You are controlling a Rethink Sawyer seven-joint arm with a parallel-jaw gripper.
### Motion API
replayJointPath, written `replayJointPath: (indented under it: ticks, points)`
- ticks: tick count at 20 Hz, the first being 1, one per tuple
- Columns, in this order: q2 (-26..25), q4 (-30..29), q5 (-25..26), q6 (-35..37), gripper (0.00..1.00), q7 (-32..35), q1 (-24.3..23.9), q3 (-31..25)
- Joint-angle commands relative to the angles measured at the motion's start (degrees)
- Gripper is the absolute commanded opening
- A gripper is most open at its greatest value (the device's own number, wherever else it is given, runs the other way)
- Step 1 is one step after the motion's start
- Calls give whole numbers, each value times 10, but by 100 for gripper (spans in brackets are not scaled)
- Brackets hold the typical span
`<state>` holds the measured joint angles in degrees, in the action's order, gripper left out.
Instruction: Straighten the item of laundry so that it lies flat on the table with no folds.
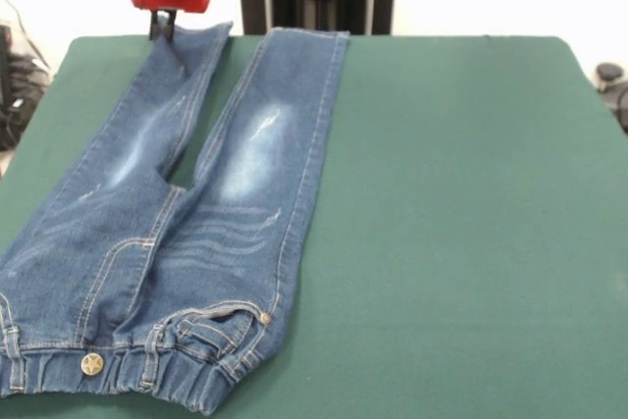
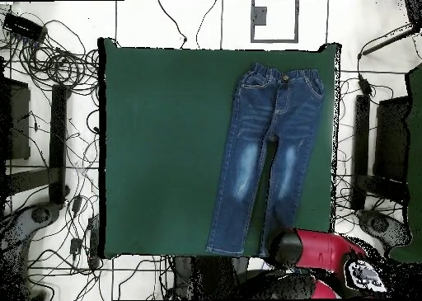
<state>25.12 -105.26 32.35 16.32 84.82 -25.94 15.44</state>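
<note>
The hand (image 1: 162,26) hangs at the robot's edge of the counter (image 1: 451,193), its dark tips coming down from a red and black wrist onto the hem of 1 leg of the jeans (image 1: 186,213); the tips are pinched on the cloth, and show only as a small dark shape against the denim. In the overhead view the red arm (image 2: 317,248) covers that same hem, so the hand itself is hidden there. From the hand, the jeans (image 2: 272,153) stretch away across the counter (image 2: 165,149), both legs laid out long and nearly straight with a narrow gap of green between them. The 2 pale faded patches lie partway along the legs. Farthest from the hand sits the gathered waistband (image 1: 108,375) with its metal button (image 1: 91,364), near the opposite edge.
</note>
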Motion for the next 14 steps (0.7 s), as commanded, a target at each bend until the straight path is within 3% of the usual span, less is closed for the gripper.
replayJointPath:
  ticks: [1, 14]
  points:
    - [-14, 38, -40, -17, 0, 128, 23, -11]
    - [-27, 74, -37, -8, 0, 124, 39, 21]
